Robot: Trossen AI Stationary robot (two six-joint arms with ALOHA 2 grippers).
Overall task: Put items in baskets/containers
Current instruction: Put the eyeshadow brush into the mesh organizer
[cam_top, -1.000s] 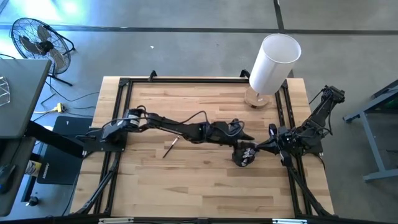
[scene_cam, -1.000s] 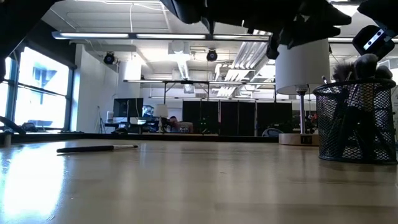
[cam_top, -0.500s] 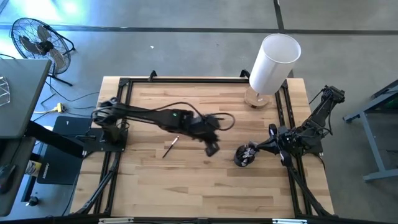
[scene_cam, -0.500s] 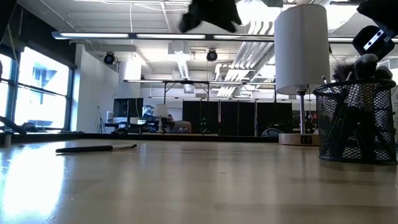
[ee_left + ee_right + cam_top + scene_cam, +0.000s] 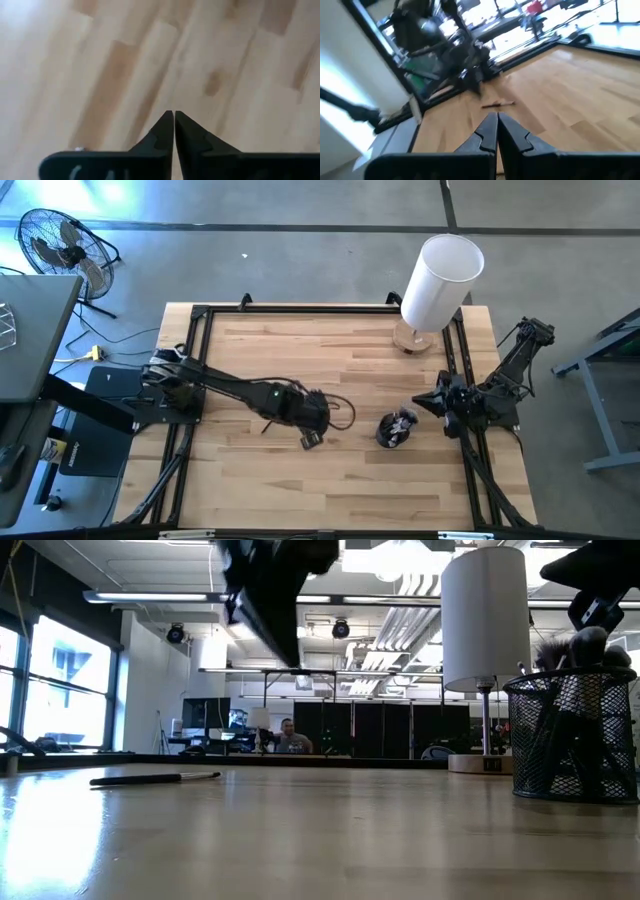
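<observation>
A black mesh cup stands on the table right of centre, with several makeup brushes upright in it, bristles up. One dark thin brush lies flat on the wood left of centre; it also shows in the low view as a brush and in the right wrist view as a brush. My left gripper hangs shut above bare wood, just right of and nearer than that brush; its fingertips hold nothing. My right gripper is shut and empty, just right of the cup.
A tall white cylinder on a wooden base stands at the far right corner. A black rail frame borders the tabletop. Bare wood lies along the near half of the table. A person sits far back in the room.
My left gripper has swung from above the cup toward the table's left, ending low beside the lone brush. My right gripper has barely moved. The brush and the cup have stayed in place.
</observation>
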